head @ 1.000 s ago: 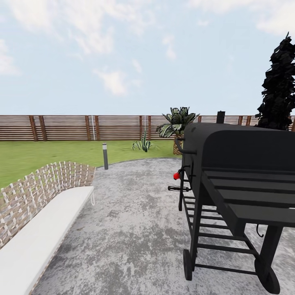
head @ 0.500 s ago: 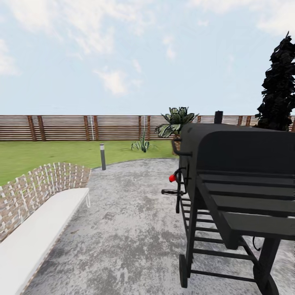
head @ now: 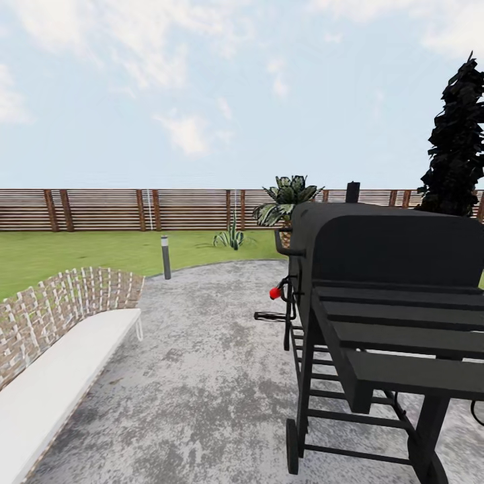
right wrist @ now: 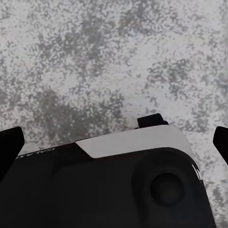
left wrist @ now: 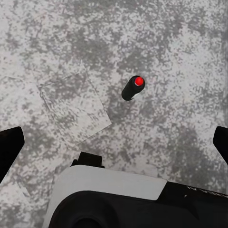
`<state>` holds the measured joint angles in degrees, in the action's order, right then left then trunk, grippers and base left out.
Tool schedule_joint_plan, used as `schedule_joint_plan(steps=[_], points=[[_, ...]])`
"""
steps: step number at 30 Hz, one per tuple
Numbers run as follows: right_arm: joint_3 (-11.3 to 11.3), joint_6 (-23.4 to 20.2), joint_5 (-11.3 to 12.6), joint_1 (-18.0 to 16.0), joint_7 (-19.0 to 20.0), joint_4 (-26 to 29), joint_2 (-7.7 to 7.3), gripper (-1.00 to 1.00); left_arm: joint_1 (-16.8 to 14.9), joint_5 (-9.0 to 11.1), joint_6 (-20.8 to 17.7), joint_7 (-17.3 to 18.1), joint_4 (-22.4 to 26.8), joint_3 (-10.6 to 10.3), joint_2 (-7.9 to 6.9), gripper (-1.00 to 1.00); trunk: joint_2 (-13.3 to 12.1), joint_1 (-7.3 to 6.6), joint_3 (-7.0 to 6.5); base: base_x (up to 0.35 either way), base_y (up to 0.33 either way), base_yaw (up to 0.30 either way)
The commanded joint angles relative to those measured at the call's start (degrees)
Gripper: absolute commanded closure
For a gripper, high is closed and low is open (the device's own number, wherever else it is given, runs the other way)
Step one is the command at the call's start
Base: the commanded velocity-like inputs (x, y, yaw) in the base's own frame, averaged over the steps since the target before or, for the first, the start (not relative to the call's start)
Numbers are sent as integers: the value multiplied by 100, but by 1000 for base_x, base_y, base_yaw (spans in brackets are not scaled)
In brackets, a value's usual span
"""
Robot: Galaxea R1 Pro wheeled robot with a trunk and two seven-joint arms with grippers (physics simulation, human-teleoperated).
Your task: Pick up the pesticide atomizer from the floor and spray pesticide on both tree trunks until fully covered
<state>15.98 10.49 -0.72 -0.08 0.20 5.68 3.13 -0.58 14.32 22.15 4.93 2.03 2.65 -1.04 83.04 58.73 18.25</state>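
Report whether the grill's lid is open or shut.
Shut. In the head view the black grill's rounded lid sits down over the body, with no gap showing.

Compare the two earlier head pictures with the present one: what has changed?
The whole head view has shifted: the black barbecue grill, the short grey lamp post and the white bench with woven back all slid leftward in the picture together, so the camera moved, not the things. Nothing was grasped or released. The brown slatted fence, green lawn and grey paving show as before.
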Motion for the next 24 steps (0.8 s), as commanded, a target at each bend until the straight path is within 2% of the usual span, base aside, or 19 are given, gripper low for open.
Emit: schedule_joint_plan(steps=[1, 16, 24], points=[[28, 14, -7, -1, 3, 3, 3, -100, -4, 44, 10, 52, -7, 25, -1, -100, 4, 0, 6, 1, -9, 0], [28, 8, -7, -1, 1, 3, 0, -100, -4, 63, -7, 52, -9, 31, -1, -100, 4, 0, 6, 0, -2, 0], [24, 6, -7, -1, 3, 3, -3, -100, -4, 70, -5, 52, -10, 32, -1, -100, 325, 176, 150, 0, 0, 0]])
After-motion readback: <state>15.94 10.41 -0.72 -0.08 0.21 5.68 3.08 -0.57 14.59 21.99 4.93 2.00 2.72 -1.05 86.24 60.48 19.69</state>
